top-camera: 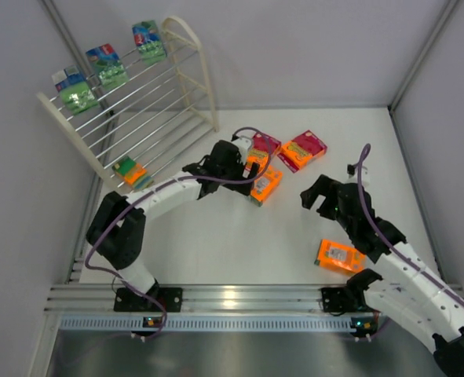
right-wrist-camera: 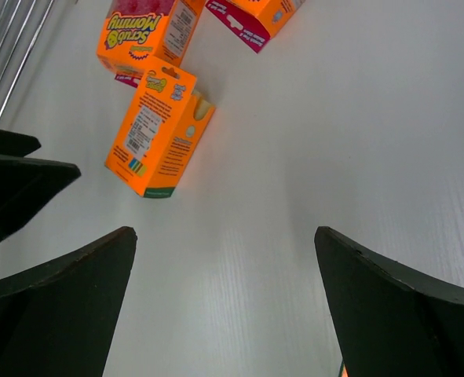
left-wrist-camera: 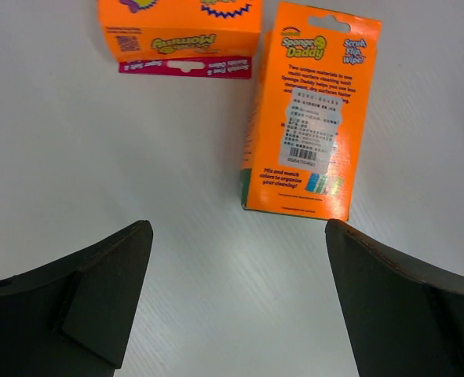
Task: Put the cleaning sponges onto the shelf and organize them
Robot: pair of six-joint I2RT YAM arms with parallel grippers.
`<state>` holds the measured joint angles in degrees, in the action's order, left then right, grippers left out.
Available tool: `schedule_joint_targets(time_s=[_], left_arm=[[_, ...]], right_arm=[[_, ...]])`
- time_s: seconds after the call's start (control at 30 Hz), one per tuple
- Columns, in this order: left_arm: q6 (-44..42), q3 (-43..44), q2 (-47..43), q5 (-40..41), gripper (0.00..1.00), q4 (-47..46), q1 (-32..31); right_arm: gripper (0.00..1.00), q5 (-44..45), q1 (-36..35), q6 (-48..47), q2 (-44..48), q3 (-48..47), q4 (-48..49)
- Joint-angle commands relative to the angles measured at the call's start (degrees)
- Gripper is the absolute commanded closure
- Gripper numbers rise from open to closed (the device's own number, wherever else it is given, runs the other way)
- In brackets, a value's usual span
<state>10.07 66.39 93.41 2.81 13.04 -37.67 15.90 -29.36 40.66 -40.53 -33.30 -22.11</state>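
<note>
The cream-white shelf (top-camera: 173,118) stands at the back left. Three green sponge packs (top-camera: 108,69) sit along its top tier, and an orange-green pack (top-camera: 131,173) lies on a low tier. On the table lie an orange pack (top-camera: 266,185) (left-wrist-camera: 302,110) (right-wrist-camera: 161,129), a Scrub Mommy pack (top-camera: 257,157) (left-wrist-camera: 180,31) (right-wrist-camera: 145,35), a magenta-orange pack (top-camera: 303,151) and a lone orange pack (top-camera: 340,255). My left gripper (top-camera: 243,161) (left-wrist-camera: 238,228) hangs open just short of the orange pack, holding nothing. My right gripper (top-camera: 326,188) (right-wrist-camera: 224,232) is open over bare table.
A ribbed aluminium rail (top-camera: 232,302) runs along the near edge by the arm bases. Grey walls close in on the left, back and right. The left gripper's black finger (right-wrist-camera: 20,181) shows at the left edge of the right wrist view.
</note>
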Motion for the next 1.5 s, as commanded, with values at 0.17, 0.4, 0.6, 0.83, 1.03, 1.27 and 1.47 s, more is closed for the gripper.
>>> schedule_joint_targets(time_s=[0.17,0.4,0.6,0.83,1.03,1.27,1.47], left_arm=[[-7.5,9.0,9.8,-10.5,0.02,-4.1,-0.4],[-8.1,11.8,15.2,-6.1,0.02,-4.1,-2.9],[-7.3,12.4,17.7,-5.4,0.02,-4.1,-4.2],[-7.3,15.0,21.1,-4.7,0.02,-4.1,-5.0],[-6.6,16.9,24.6,-3.4,0.02,-3.9,-5.1],[-6.4,16.5,24.5,-5.5,0.16,-4.1,-5.1],[-4.5,12.3,17.5,-7.8,0.26,-7.1,-5.0]], right_arm=[[0.01,-3.8,1.6,-0.3,-3.8,-7.0,1.7],[0.0,-5.7,4.2,4.7,-4.9,-3.7,0.3],[0.01,-13.9,10.1,5.1,-4.6,0.6,3.6],[0.01,-15.4,12.6,4.8,-3.1,3.1,3.6],[0.01,-15.3,12.6,5.0,-3.0,3.9,3.6],[0.01,-15.6,12.7,5.4,-5.9,4.2,7.4],[0.01,-21.2,12.7,3.9,-10.9,3.5,12.5]])
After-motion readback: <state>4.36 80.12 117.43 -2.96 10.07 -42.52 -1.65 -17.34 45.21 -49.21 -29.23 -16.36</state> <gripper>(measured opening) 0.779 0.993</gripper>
